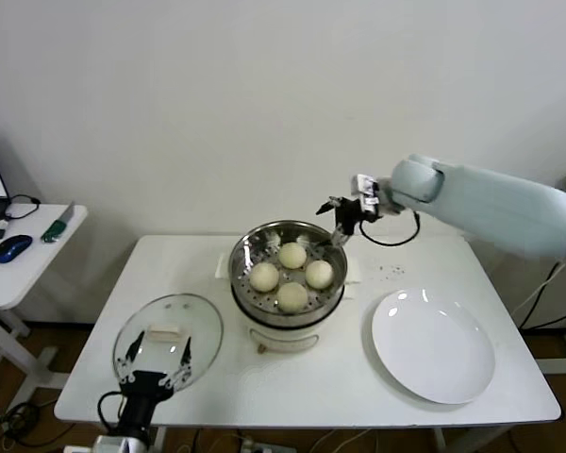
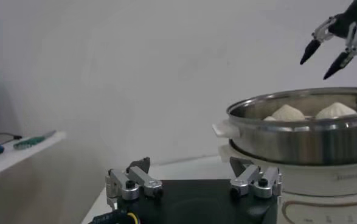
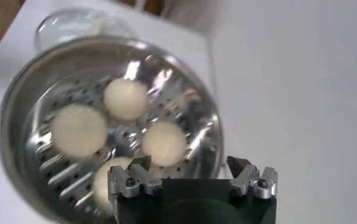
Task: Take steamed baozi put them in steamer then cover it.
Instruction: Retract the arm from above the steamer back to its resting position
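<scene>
Four cream-white baozi [image 1: 292,255] lie in the shiny steamer [image 1: 234,274], which stands on its white pot base at the table's middle. My right gripper [image 1: 344,215] hangs open and empty just above the steamer's far right rim. In the right wrist view the baozi [image 3: 125,99] lie on the perforated floor below that gripper [image 3: 189,163]. The glass cover [image 1: 168,340] with its cream handle lies flat on the table at the front left. My left gripper [image 1: 156,363] is open and empty, raised at the cover's front edge. The left wrist view shows the steamer's wall [image 2: 300,140].
An empty white plate [image 1: 434,344] lies right of the steamer. A side table [image 1: 28,255] with a mouse and a tool stands at the far left. The wall is close behind the table.
</scene>
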Robot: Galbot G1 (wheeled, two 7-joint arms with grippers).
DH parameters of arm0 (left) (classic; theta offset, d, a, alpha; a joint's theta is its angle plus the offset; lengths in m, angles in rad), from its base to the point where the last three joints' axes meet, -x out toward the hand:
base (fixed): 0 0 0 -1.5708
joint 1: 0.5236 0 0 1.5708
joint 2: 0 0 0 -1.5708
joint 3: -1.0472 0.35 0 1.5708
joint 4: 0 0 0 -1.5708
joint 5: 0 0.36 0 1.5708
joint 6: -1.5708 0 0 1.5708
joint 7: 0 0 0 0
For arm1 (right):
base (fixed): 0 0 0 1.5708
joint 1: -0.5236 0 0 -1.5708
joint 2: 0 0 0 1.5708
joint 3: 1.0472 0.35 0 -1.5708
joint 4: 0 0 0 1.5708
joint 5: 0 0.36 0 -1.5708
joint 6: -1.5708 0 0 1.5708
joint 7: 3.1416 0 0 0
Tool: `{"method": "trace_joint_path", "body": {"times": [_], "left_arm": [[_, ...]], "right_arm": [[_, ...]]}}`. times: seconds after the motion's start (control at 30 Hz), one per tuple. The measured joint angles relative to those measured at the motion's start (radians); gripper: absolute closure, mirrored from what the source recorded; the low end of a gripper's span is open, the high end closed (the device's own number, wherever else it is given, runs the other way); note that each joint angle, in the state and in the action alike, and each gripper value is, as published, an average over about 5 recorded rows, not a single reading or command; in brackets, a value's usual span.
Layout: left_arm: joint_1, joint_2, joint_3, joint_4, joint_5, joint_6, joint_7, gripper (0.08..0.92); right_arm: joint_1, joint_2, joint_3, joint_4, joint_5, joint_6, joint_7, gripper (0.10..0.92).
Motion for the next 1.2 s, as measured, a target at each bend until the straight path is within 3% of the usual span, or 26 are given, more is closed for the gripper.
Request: {"method": "trace_joint_path", "body": {"times": [0.3, 0.5, 0.87, 1.2], "left_arm": [[-0.043, 0.003, -0.007, 0.002, 0.062, 0.023, 0.005, 0.177], [-0.068, 0.001, -0.008, 0.013, 0.144, 0.038, 0.009, 0.177], [-0.077, 0.014, -0.021, 0.023, 0.464, 0.058, 0.026, 0.177], [-0.054, 0.038, -0.011, 0.048, 0.925, 0.111, 0.065, 0.177]], "right_arm": [[-0.384, -0.180, 0.433, 0.121, -0.004, 0.083, 0.166, 0.203], [-0.713, -0.217, 0.787, 0.208, -0.024, 0.095, 0.243, 0.203], [-1.290, -0.109, 1.394, 0.363, -0.117, 0.081, 0.321, 0.203], [-1.634, 0.035, 1.706, 0.472, -0.198, 0.053, 0.375, 0.203]]}}
